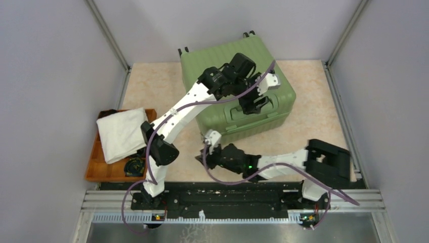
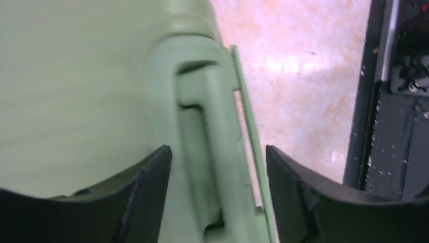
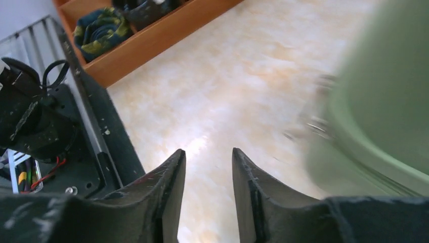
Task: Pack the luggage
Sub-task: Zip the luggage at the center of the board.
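Both pincers released, empty. L pincer (image 2: 217, 152) straddles suitcase (image 1: 207, 58) handle (image 2: 200, 126) crosswise, closest; R pincer (image 3: 208, 152) off near corner.

light: bright, even, soft shadows | glare: table (image 2: 298, 66), both wrist views | blur: luggage (image 3: 384, 101), right wrist view

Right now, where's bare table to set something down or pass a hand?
Widest bare patch: table right of the suitcase, up to the table's right edge. Second: behind the tray, between the table's left edge and suitcase. Crowded: the front strip between tray and suitcase, crossed by the left arm and right tool; a towel covers most of the tray.
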Available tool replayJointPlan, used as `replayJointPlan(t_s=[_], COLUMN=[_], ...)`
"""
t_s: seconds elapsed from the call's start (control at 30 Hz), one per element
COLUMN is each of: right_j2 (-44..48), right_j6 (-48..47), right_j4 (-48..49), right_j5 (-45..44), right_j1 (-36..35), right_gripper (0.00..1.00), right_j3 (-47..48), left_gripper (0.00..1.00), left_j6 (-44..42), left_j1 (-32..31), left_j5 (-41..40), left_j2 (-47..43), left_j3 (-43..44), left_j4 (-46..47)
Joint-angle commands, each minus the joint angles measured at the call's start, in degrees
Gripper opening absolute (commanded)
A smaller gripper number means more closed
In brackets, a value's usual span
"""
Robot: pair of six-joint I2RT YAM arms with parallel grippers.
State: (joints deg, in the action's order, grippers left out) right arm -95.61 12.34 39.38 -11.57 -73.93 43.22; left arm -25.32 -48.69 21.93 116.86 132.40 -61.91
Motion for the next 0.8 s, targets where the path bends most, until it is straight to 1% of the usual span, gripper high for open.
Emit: replayJointPlan(t_s=[0.0, 0.03, 0.07, 0.13, 0.2, 0.3, 0.37, 0.43, 0.47, 0.6, 0.67, 0.7, 0.77], right_j2=[21.20, 24.77, 28.29, 33.65, 37.48, 41.61, 42.84, 43.05, 42.72, 39.16, 35.02, 32.65, 27.71], right_j6=[1.97, 1.95, 1.72, 1.08, 0.86, 1.94, 1.53, -0.11, -0.05, 4.64, 6.89, 7.20, 7.52], right_j4=[-5.19, -8.49, -11.76, -20.31, -26.44, -29.09, -29.52, -28.84, -28.75, -29.15, -29.43, -29.34, -30.34], right_j5=[-8.23, -8.94, -9.46, -11.06, -12.21, -10.72, -10.88, -11.39, -11.86, -7.15, -4.19, -3.14, -1.92], right_j1=[4.22, 5.58, 7.06, 10.17, 14.50, 23.74, 31.98, 38.43, 41.96, 56.89, 63.12, 65.36, 68.59], right_gripper=[0.43, 0.45, 0.45, 0.47, 0.48, 0.48, 0.49, 0.51, 0.52, 0.52, 0.53, 0.53, 0.52], right_j3=[-7.21, -7.50, -7.04, -4.57, -0.85, 2.37, 3.91, 4.96, 5.45, 6.28, 6.48, 6.73, 8.17], left_gripper=[0.82, 0.91, 0.97, 0.99, 0.99, 0.99, 0.99, 0.99, 0.99, 0.99, 0.99, 0.99, 0.95], left_j6=[-1.44, -0.40, 0.37, 1.26, 1.16, 0.31, -0.05, -1.45, -1.88, -1.58, 0.31, 1.65, 3.55], left_j1=[5.92, 8.06, 10.56, 16.12, 22.22, 31.23, 36.42, 40.46, 43.63, 51.43, 53.53, 54.01, 54.58], left_j5=[-0.65, 0.44, 1.56, 3.42, 5.25, 6.65, 5.23, 3.33, 3.65, 3.70, 3.83, 2.61, -0.54], left_j2=[-12.64, -14.33, -15.65, -18.46, -21.95, -27.13, -29.80, -31.61, -32.25, -34.12, -33.68, -33.49, -34.29], left_j3=[1.42, 1.38, 1.31, 0.49, -2.03, -8.75, -14.03, -19.88, -23.04, -36.62, -41.31, -43.31, -48.36], left_j4=[12.78, 12.36, 11.78, 10.86, 10.36, 10.43, 10.81, 11.31, 11.93, 20.01, 22.66, 24.65, 30.26])
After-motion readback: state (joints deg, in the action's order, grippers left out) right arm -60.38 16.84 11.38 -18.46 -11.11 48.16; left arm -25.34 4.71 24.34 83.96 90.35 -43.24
